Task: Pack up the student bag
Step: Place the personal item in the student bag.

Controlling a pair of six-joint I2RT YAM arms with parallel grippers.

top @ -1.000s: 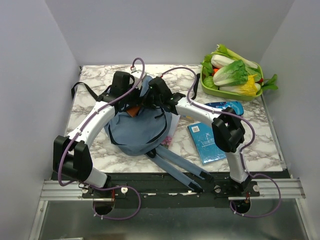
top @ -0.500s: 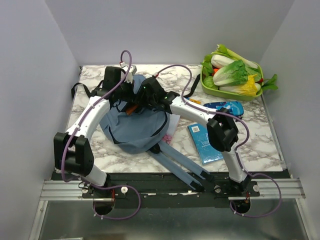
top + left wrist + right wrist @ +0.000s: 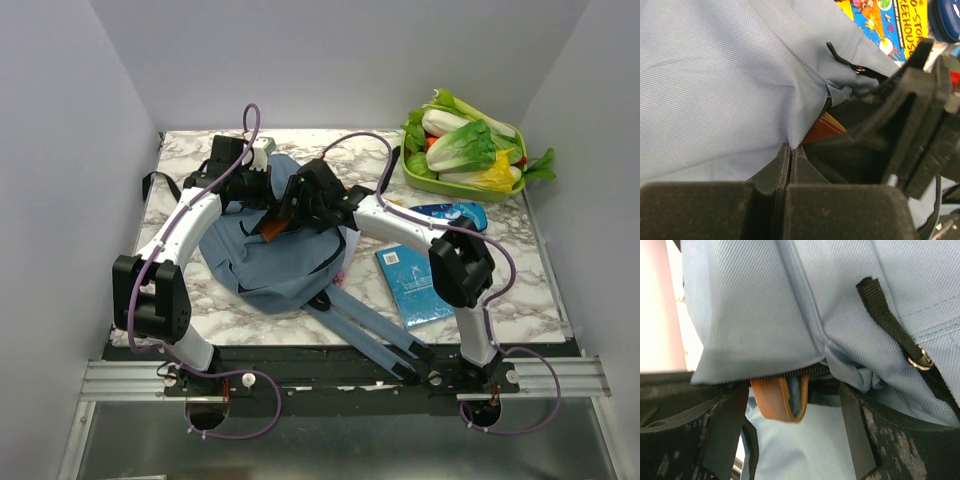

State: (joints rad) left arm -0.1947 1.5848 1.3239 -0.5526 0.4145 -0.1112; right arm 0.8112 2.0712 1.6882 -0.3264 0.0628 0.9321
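The student bag [image 3: 270, 265], dusty blue, lies in the middle of the table with its straps [image 3: 372, 335] trailing toward the near edge. My left gripper [image 3: 262, 190] is shut on a fold of the bag's fabric [image 3: 715, 90] at the rim of the opening, the cloth pinched between its tips [image 3: 790, 149]. My right gripper [image 3: 285, 212] stands open at that opening. An orange-brown flat item [image 3: 777, 397] pokes out under the zipper edge between the spread fingers [image 3: 722, 430], touching neither.
A green tray [image 3: 411, 183] of vegetables sits at the back right. A blue pencil case [image 3: 450, 213] and a teal book [image 3: 410, 285] lie to the right of the bag. A colourful book [image 3: 880, 25] lies under the bag's far side.
My right gripper has opened and let go of the orange-brown item, which stays in the bag's mouth. The left arm has turned its gripper a little, still holding the fabric.
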